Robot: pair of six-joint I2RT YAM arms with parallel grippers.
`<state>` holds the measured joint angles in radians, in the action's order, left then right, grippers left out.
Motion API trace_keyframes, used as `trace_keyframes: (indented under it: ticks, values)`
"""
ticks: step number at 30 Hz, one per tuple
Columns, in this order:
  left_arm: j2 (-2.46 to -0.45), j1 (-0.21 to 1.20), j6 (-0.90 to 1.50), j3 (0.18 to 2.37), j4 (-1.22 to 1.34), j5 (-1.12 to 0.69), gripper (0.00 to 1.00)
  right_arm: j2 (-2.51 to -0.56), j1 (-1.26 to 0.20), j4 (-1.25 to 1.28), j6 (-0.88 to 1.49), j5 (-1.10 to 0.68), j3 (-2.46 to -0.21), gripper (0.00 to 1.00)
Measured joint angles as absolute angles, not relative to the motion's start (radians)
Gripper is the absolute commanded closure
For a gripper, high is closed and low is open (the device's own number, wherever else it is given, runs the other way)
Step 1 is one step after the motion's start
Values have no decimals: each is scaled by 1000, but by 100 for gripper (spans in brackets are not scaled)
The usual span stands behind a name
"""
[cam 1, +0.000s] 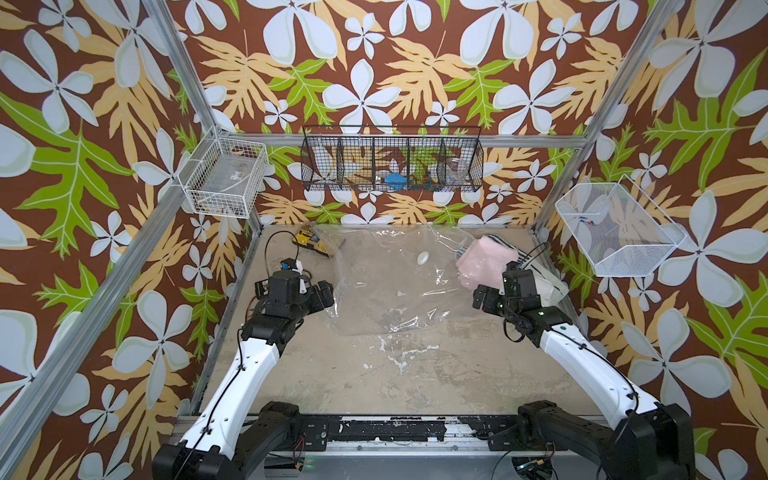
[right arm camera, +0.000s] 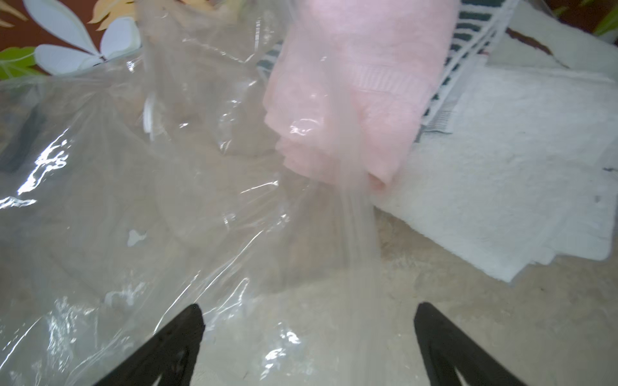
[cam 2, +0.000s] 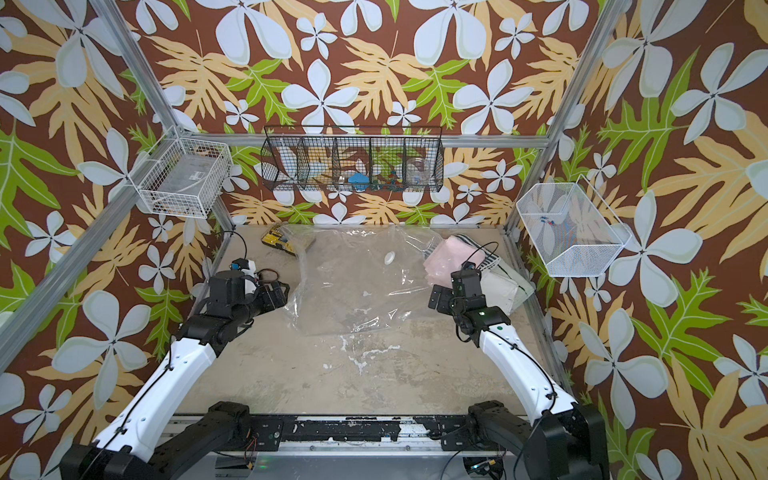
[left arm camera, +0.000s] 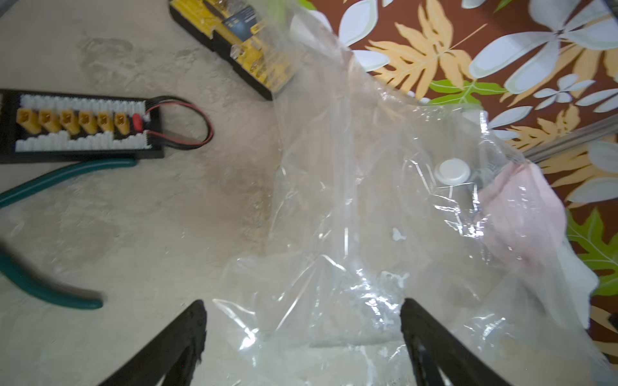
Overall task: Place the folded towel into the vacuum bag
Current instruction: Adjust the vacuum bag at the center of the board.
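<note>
Two grippers: the left gripper and the right gripper both stand with jaws wide apart and hold nothing. Each hangs well above the table at a side edge of the bag, the right one just beside the towel stack.
Bag position: the vacuum bag lies crumpled across the back middle of the table, with its white valve cap facing up.
Towel position: the folded pink towel sits at the far right of the table, on top of a striped towel and a white towel.
Overlap: clear film drapes over part of the pink towel. I cannot tell whether that part is inside the bag's mouth or only covered.
Towel handling: probably light, soft and squashy. The folds would likely spill open if only one layer were pinched.
Towel hold: the rounded folded edge nearest the right gripper looks best, taken through the whole thickness.
Bag handling: it looks thin, slick and floppy, so the mouth probably needs holding open. The zip strip cannot be made out.
Risk: film could be pinched along with the terry, or the striped towel dragged along underneath.
</note>
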<state>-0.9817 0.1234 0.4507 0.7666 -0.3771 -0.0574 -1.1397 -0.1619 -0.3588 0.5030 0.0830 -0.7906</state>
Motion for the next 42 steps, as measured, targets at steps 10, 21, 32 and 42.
trace_keyframes:
  ticks: [10, 21, 32, 42]
  values:
    - [-967, 85, 652, 516, -251, -187, 17, -1266, -79, -332, 557, -13, -773, 47]
    - [-1048, 52, 783, 523, -32, -202, 66, -1037, -171, -301, 648, -236, -585, 100]
    - [-1205, -123, 691, 744, -50, -129, 68, -861, -494, -410, 810, -288, -440, 53]
    - [-1057, -86, 593, 850, -211, -94, 41, -916, -282, -538, 674, -139, -680, 11]
